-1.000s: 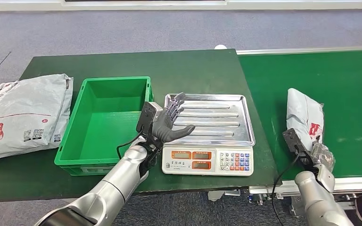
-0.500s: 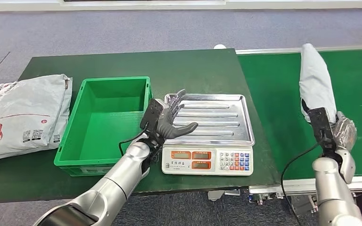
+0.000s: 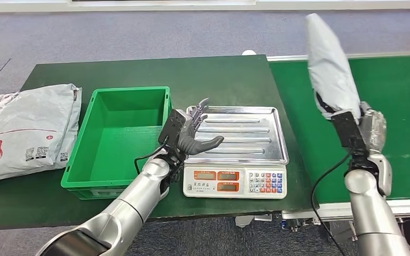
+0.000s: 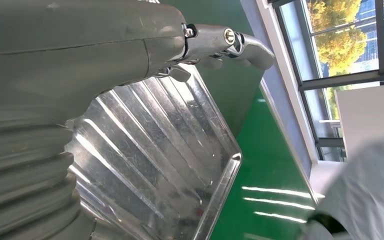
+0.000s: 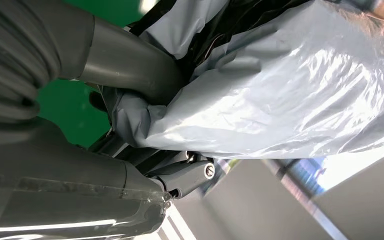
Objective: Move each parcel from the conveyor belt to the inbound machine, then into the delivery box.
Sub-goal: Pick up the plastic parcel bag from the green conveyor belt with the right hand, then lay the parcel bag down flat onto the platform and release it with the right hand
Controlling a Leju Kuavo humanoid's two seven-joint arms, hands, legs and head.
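Nearest: scale (image 3: 235, 182) at the front edge of the dark green table (image 3: 139, 72), lit displays and keypad facing the robot, ribbed steel tray (image 3: 245, 133) on top. Left hand (image 3: 192, 136) hovers over the tray's left part, fingers spread, thumb pointing across the tray, holding nothing; the left wrist view shows the tray (image 4: 155, 165) right under the palm.

Just left of the scale: green crate (image 3: 118, 136). At the table's far left end, a grey parcel with red print (image 3: 26, 130) lies flat, part over the edge.

Right side: right hand (image 3: 365, 130) raised above the green conveyor belt (image 3: 400, 106), fingers closed round the lower end of a grey parcel (image 3: 328, 64), which stands nearly upright, clear of the belt. Right wrist view: thumb pressed into the crumpled plastic (image 5: 280, 95).
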